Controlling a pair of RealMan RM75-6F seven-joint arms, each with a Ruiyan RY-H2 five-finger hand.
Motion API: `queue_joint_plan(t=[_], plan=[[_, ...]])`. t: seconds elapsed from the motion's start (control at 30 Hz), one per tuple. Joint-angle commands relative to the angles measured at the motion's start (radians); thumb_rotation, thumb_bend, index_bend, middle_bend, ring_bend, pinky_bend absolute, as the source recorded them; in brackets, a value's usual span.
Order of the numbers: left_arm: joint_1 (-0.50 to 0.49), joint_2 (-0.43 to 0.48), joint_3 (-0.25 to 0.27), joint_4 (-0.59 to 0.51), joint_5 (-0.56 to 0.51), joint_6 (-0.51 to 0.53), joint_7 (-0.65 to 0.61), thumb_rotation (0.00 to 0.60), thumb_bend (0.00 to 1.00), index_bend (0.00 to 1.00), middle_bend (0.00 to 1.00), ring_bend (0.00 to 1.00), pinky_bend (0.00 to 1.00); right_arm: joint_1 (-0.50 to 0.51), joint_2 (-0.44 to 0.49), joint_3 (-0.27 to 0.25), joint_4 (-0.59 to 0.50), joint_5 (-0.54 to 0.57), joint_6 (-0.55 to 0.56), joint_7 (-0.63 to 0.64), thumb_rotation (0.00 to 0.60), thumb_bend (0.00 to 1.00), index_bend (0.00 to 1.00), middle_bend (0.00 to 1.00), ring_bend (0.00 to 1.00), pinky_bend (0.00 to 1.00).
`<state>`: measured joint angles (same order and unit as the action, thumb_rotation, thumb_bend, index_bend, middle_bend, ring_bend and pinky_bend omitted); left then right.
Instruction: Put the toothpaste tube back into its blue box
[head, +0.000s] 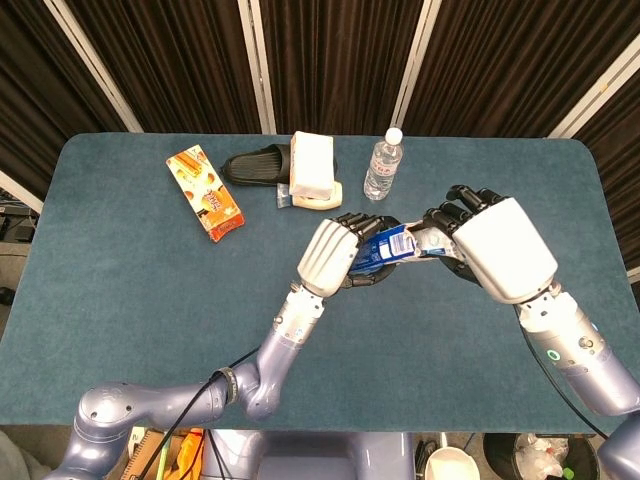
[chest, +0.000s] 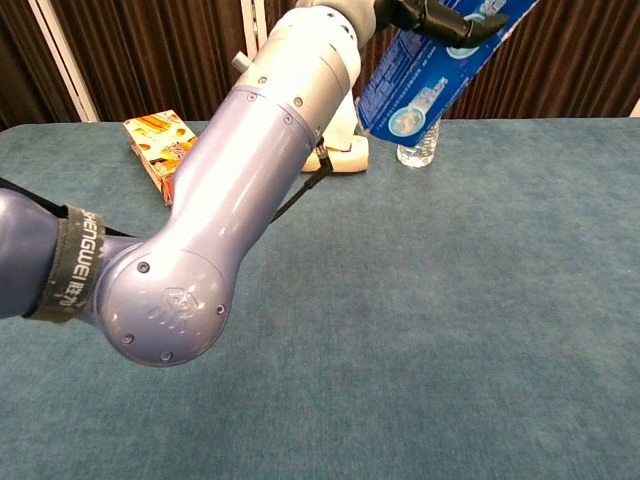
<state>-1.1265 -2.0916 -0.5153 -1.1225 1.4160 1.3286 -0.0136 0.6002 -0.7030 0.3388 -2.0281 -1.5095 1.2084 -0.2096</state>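
My left hand (head: 330, 256) grips the blue toothpaste box (head: 372, 252) above the middle of the table. The chest view shows the same box (chest: 432, 78) held high and slanted, its closed end lowest, with the left hand's dark fingers (chest: 432, 14) wrapped round it at the top edge. My right hand (head: 492, 246) is at the box's right end. Its fingers (head: 452, 214) curl around a white piece, the toothpaste tube (head: 428, 242), at the box's mouth. Most of the tube is hidden by the box and the fingers.
A water bottle (head: 382, 165) stands at the back centre, also seen as a water bottle (chest: 418, 150) behind the box. A black slipper (head: 255, 167), a white pack (head: 313, 170) and an orange snack box (head: 205, 192) lie at the back left. My left arm (chest: 240, 210) fills the chest view's left half.
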Motion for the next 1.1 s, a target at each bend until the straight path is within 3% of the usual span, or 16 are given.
queue_joint_plan(t=[0.03,0.4,0.77,1.1], plan=[[0.003,0.002,-0.004,0.003,0.002,0.012,-0.012,0.600,0.37,0.33,0.49,0.49,0.55,-0.010,0.002,-0.006,0.009,-0.007,0.009,0.003,0.600,0.31,0.47,0.60,0.33,0.56],[0.011,0.001,0.005,0.016,-0.001,0.035,-0.049,0.600,0.37,0.32,0.49,0.49,0.55,-0.028,-0.029,0.000,0.042,-0.047,0.084,0.028,0.600,0.24,0.34,0.54,0.26,0.47],[0.009,-0.021,0.025,0.053,0.004,0.046,-0.085,0.600,0.37,0.32,0.49,0.49,0.55,-0.036,-0.058,0.013,0.088,-0.105,0.161,0.039,0.600,0.21,0.32,0.53,0.26,0.43],[-0.006,-0.037,0.031,0.070,0.021,0.056,-0.114,0.600,0.38,0.30,0.46,0.46,0.54,0.001,-0.001,0.014,0.081,-0.157,0.087,0.010,0.600,0.20,0.32,0.53,0.26,0.41]])
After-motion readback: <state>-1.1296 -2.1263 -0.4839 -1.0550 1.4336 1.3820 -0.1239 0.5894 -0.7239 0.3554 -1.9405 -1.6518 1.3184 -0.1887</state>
